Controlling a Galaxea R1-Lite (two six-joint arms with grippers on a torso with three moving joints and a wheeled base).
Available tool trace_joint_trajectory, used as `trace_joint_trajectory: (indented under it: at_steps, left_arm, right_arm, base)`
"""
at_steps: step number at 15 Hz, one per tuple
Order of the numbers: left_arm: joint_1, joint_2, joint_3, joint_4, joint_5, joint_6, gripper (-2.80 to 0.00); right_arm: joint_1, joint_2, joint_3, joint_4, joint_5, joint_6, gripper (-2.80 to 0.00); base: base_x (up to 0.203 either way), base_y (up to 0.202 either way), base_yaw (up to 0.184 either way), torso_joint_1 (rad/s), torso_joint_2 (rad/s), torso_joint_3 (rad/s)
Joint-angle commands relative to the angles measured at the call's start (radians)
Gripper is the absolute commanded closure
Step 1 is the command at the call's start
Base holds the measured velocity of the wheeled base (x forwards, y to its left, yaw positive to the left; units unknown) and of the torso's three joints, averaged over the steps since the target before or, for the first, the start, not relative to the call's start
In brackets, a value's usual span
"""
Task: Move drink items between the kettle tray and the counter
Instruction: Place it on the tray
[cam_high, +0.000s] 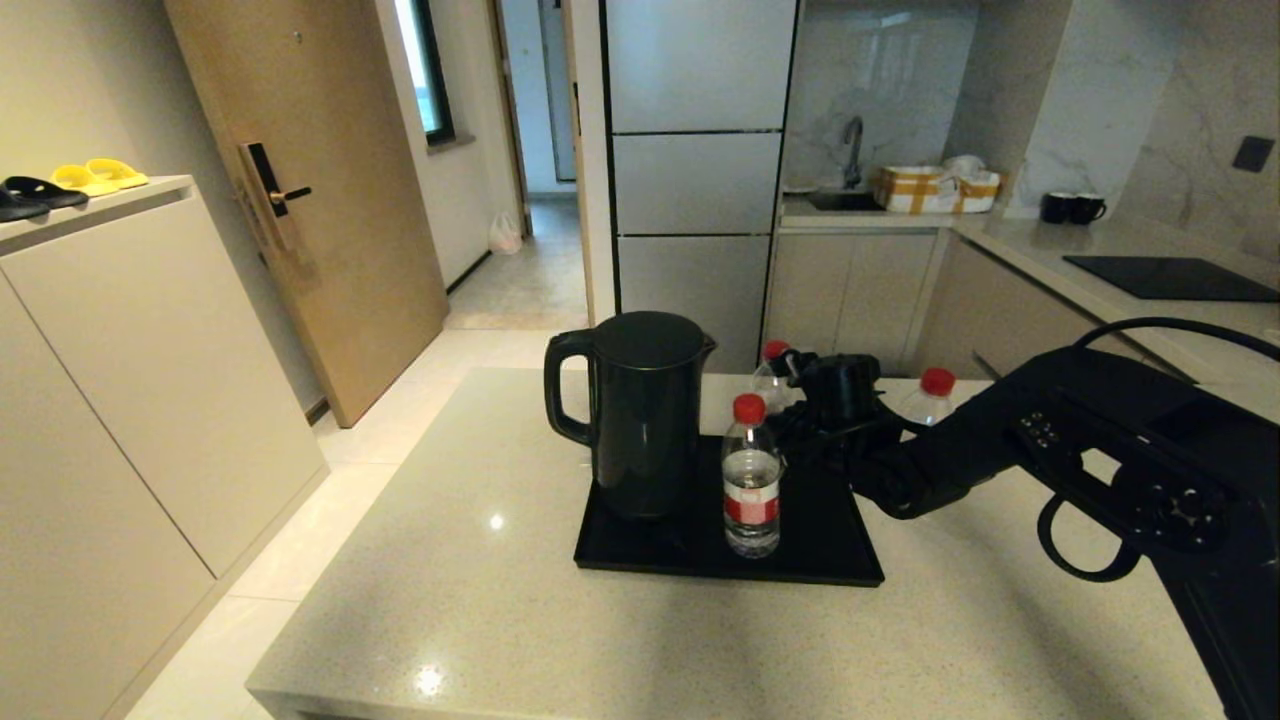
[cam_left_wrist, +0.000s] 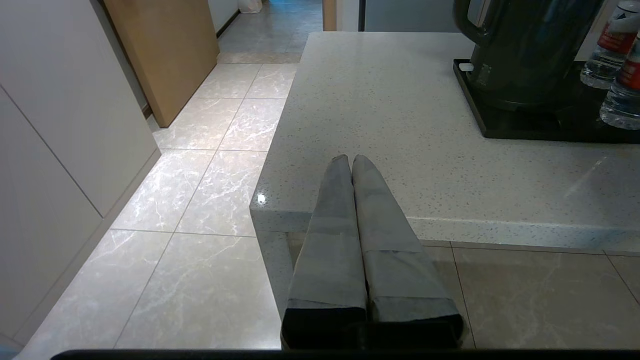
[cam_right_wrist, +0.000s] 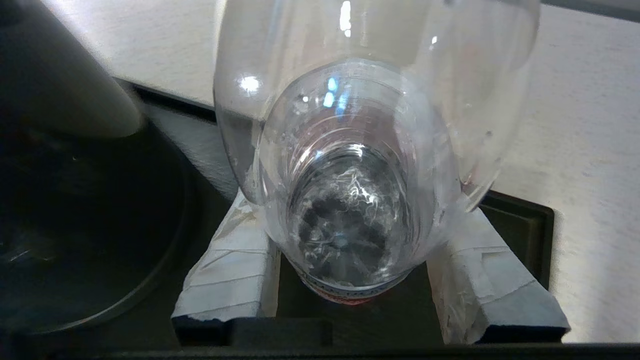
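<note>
Stone table (cam_high: 480, 600), glossy and speckled; a bottle set down on it may slide. Left claw (cam_left_wrist: 352, 162) parked off the near-left corner, fingers pressed together, holding nothing; no hazard from it.

Moving right: black kettle (cam_high: 640, 415) stands on the left half of the kettle tray (cam_high: 800, 570). Front bottle (cam_high: 752, 478) is upright on the tray just right of the kettle, red cap on.

Right claw (cam_high: 800, 400) sits behind that bottle, over the tray's back edge, and grips a second bottle (cam_right_wrist: 360, 150); wrist view shows the padded fingers (cam_right_wrist: 230, 270) clamped either side of the clear body. You hold it on smooth, thin plastic, and it looks tilted in the grip, so it could slip or swivel if you swing fast.

Watch the crowding: your arm passes close to the front bottle and the kettle, and a sideways sweep could topple the bottle.

Third bottle (cam_high: 928, 398) stands further right, partly hidden by the arm; whether it rests on tray or table, you cannot tell. A blind retreat could clip it.
</note>
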Motion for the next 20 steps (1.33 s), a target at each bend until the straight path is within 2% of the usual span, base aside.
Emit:
trace_joint_trajectory:
  at_steps: [1,11,17,20]
  left_arm:
    - [0.0,0.0,0.0,0.0,0.0,0.001,0.0]
    - [0.0,0.0,0.0,0.0,0.0,0.001,0.0]
    - [0.0,0.0,0.0,0.0,0.0,0.001,0.0]
    - [0.0,0.0,0.0,0.0,0.0,0.001,0.0]
  right_arm:
    - [0.003,0.0,-0.006,0.0,-0.018,0.0,-2.8]
    - [-0.03,-0.025,0.043,-0.001,-0.006,0.009,-2.8]
    - [-0.039,-0.122,0.212,-0.011,0.045,0.025,-2.8]
    - [-0.046,-0.167,0.298,-0.069,0.058,0.041,-2.8]
  base:
    - [0.0,0.0,0.0,0.0,0.0,0.0]
    - [0.0,0.0,0.0,0.0,0.0,0.0]
    - [0.0,0.0,0.0,0.0,0.0,0.0]
    - [0.0,0.0,0.0,0.0,0.0,0.0]
